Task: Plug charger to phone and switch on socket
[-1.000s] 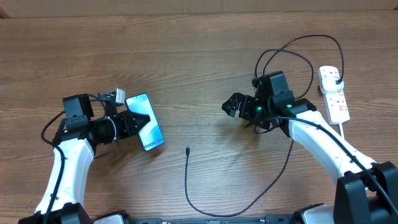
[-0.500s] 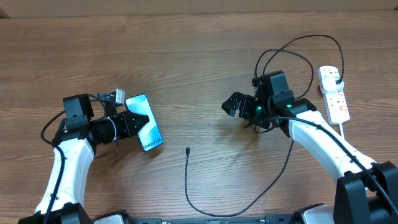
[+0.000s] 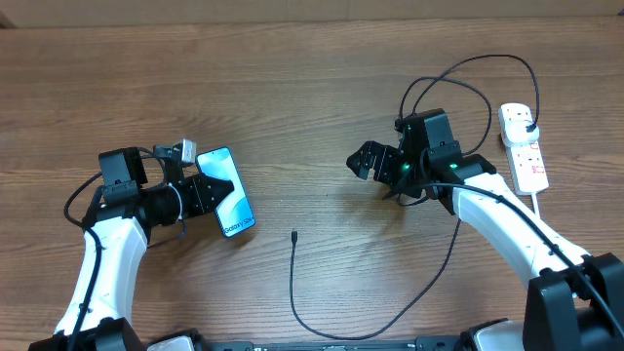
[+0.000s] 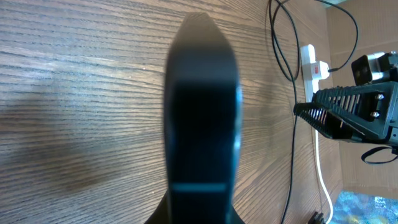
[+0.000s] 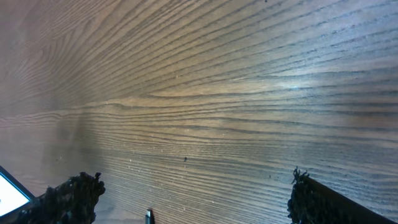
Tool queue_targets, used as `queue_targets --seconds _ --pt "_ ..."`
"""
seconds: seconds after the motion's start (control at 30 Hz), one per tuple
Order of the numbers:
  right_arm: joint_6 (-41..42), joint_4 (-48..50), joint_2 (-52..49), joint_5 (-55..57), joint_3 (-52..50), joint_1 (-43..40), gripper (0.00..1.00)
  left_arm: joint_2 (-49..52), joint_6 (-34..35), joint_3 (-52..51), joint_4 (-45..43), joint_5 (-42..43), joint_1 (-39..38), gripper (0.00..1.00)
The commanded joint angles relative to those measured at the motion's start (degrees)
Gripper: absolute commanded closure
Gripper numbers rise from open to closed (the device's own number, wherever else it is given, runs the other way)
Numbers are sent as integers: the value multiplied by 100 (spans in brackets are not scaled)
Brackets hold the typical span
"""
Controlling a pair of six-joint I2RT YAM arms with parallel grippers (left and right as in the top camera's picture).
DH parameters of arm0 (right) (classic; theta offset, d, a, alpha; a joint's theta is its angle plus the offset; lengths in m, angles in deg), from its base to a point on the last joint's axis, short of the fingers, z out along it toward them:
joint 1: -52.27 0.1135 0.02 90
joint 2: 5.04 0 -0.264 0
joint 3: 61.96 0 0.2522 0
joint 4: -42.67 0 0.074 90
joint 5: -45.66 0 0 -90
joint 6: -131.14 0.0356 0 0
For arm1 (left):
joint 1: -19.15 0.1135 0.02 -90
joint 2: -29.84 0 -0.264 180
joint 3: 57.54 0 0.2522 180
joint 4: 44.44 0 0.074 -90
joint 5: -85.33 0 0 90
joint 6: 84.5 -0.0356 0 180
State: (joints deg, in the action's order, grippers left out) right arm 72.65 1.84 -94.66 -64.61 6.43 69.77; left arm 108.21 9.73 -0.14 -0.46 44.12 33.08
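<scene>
The phone, with a lit teal screen and "Galaxy" text at its near short edge, is held in my left gripper, which is shut on its left side. In the left wrist view the phone shows edge-on and dark. The charger's connector tip lies on the table. Its thin black cable loops round the front and runs up to a white plug in the socket. My right gripper is open and empty, hovering up and to the right of the tip.
The wooden table fills the view. The black cable also loops behind my right arm. The socket's thick white cord runs toward the front right. The socket and right arm show in the left wrist view.
The phone in my left gripper has shifted very slightly. My right gripper has edged a touch away from me. Nothing else has moved.
</scene>
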Motion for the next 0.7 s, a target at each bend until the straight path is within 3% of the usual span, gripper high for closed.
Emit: queue_targets --seconds 0.0,0.17,0.2,0.23,0.3,0.37,0.67 --pt "-33 -197 -9 -313 11 -15 0 -151 -136 -7 -9 205 28 96" --pt "-31 -435 -9 -382 11 -15 0 -151 -151 -7 -15 221 28 96" --pt "-28 -442 -9 -387 11 -15 10 -151 -151 -7 -13 238 28 96" --pt "-31 -457 -9 -420 11 -15 29 -151 -151 -7 -13 249 28 96" --pt "-33 -511 -9 -472 11 -13 56 -151 -151 -7 -20 247 28 96" --pt "-37 -577 -9 -466 11 15 96 -151 -151 -7 -26 247 28 96" --pt "-50 -557 -9 -671 11 28 96 -151 -173 -7 -26 223 28 96"
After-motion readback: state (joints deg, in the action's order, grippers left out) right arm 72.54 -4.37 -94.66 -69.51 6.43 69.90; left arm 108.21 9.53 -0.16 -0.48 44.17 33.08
